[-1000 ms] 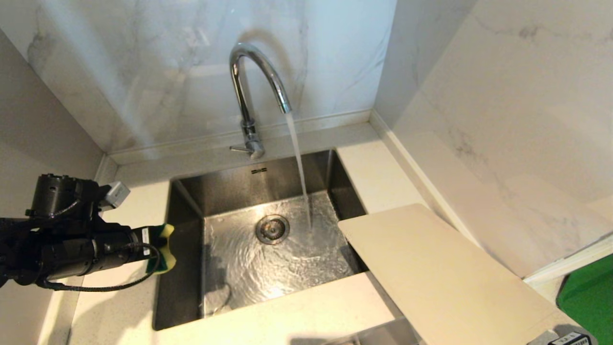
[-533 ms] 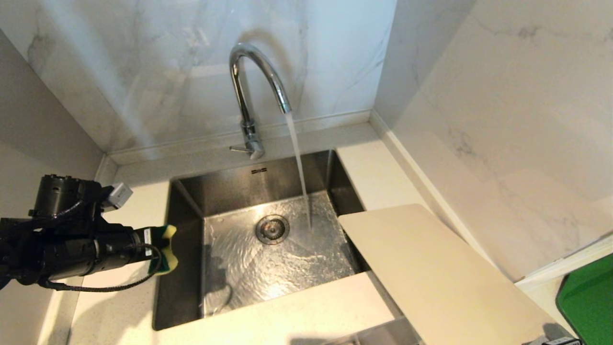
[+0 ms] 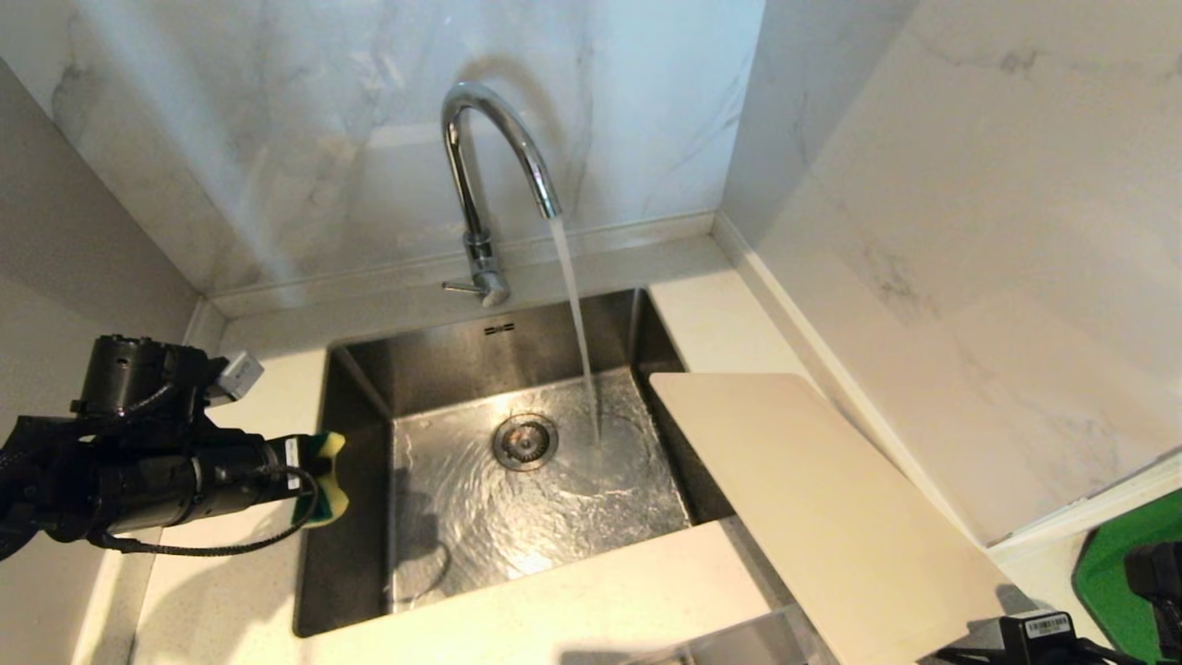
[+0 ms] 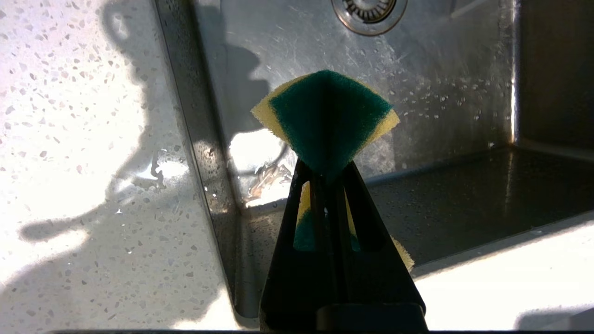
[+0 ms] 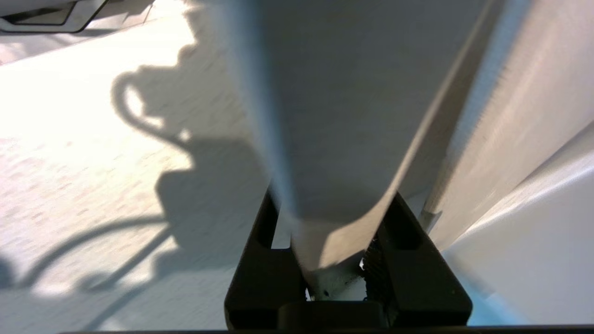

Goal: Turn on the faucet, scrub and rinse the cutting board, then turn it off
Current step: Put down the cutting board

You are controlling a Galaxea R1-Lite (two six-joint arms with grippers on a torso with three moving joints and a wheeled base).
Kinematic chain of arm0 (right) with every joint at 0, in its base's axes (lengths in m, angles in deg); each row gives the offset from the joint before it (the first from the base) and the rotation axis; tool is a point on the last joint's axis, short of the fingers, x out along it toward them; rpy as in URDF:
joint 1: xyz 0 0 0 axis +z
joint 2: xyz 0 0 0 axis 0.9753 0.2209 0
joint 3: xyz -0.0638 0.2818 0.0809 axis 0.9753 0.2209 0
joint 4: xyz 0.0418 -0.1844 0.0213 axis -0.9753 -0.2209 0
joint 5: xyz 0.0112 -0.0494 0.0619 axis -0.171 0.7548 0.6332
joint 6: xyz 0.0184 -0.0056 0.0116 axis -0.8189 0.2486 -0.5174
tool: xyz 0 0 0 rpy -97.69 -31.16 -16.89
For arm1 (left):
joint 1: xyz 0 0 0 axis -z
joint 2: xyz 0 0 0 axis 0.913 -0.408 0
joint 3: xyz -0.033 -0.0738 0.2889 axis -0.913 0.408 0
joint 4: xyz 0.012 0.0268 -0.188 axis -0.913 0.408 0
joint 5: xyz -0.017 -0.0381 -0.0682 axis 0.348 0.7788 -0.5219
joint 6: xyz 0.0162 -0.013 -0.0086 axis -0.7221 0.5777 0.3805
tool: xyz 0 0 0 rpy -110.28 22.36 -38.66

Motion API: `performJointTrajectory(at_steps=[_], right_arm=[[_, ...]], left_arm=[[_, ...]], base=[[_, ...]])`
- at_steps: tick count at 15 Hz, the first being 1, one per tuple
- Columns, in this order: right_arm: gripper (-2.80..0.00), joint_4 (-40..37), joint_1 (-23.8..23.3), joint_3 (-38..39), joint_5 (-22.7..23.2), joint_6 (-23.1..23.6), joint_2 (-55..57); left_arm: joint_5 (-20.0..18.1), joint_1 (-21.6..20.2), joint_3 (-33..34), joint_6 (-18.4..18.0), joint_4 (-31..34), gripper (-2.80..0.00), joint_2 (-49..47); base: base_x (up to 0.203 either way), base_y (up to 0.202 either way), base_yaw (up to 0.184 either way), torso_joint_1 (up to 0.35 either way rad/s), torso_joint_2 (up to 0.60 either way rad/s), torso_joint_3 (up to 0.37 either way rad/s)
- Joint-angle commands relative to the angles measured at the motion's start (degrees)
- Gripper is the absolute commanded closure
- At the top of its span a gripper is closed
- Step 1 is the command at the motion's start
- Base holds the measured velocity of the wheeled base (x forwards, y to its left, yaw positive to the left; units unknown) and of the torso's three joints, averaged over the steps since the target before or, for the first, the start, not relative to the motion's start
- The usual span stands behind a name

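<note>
A marble-walled corner holds a steel sink [image 3: 517,480] under the running faucet [image 3: 480,185]. The cutting board [image 3: 813,499], clamped in the right gripper [image 5: 334,260] jaws, has swung toward the stream, lower right. The left gripper [image 4: 327,185] jaws pinch a sponge [image 4: 325,116], ready for scrubbing.

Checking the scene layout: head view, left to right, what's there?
Left hand gripping the green-and-yellow sponge → round steel sink drain → falling water stream → large cream-white plastic cutting board → green patch at the frame's edge.
</note>
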Motion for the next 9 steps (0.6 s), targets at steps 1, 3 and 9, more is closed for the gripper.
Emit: performJointTrajectory(at_steps=[1, 3, 9], right_arm=[[0.0, 0.1, 3.7, -1.9, -1.2, -2.4, 2.9], [0.0, 0.2, 4.6, -2.1, -1.5, -3.5, 3.9], [0.0, 0.2, 5.1, -3.7, -1.6, -4.4, 8.0]], left_arm=[[0.0, 0.0, -0.1, 0.1, -0.1, 0.0, -0.5], [0.0, 0.0, -0.2, 0.1, -0.1, 0.0, -0.5], [0.0, 0.0, -0.3, 0.1, -0.2, 0.0, -1.1]], base=[[0.0, 0.0, 0.0, 0.0, 0.0, 0.0], [0.0, 0.0, 0.0, 0.0, 0.0, 0.0], [0.0, 0.0, 0.0, 0.0, 0.0, 0.0]])
